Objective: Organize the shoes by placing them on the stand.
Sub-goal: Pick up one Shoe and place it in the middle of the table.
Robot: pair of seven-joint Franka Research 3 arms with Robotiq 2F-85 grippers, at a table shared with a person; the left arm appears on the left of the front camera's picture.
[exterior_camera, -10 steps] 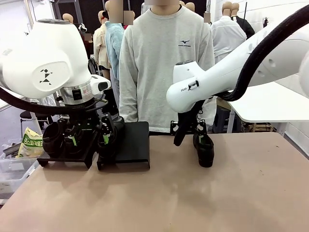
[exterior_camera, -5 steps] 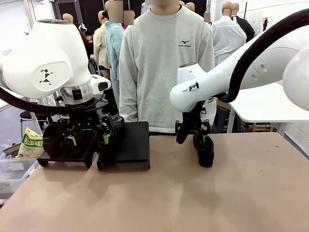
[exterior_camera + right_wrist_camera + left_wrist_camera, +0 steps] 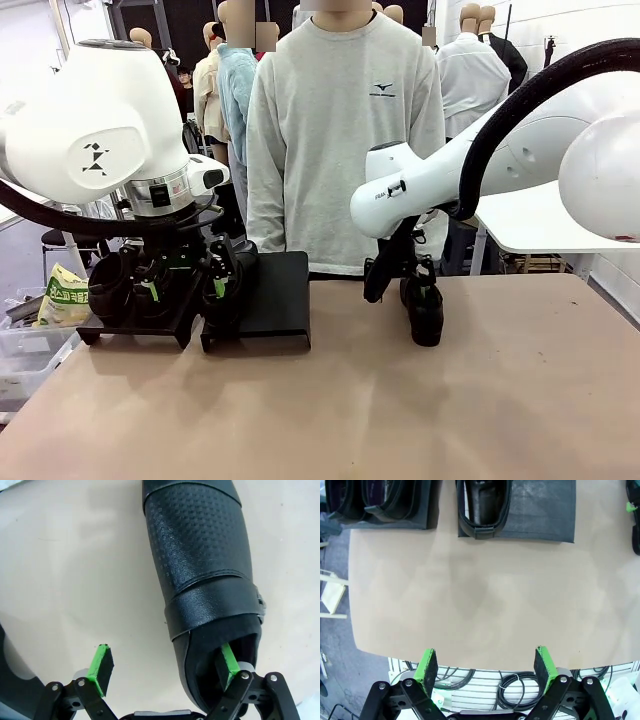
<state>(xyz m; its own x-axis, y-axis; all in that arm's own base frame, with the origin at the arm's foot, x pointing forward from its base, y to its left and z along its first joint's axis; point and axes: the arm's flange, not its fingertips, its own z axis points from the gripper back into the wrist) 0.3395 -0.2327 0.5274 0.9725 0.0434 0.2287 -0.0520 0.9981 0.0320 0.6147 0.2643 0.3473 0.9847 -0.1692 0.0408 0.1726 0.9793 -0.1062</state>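
One black shoe (image 3: 426, 312) lies on the table right of centre. My right gripper (image 3: 398, 286) is open at its heel end. In the right wrist view one green pad (image 3: 227, 664) sits inside the shoe's (image 3: 205, 565) ankle opening and the other pad (image 3: 102, 662) is outside over bare table. The left stand (image 3: 395, 524) carries two shoes (image 3: 350, 500). The right stand (image 3: 542, 510) holds one shoe (image 3: 482, 507) on its left half. My left gripper (image 3: 486, 662) hangs open and empty above the table, on my side of the stands (image 3: 280, 300).
A person in a grey sweatshirt (image 3: 340, 130) stands behind the far edge. A plastic bin with a yellow-green packet (image 3: 62, 296) sits off the table's left side. Cables and a wire rack (image 3: 515, 685) lie below the near edge. Bare tabletop (image 3: 350, 410) spreads in front.
My right arm has turned and shifted slightly right, bringing its gripper closer onto the shoe on the table. The left arm and the stands have not moved.
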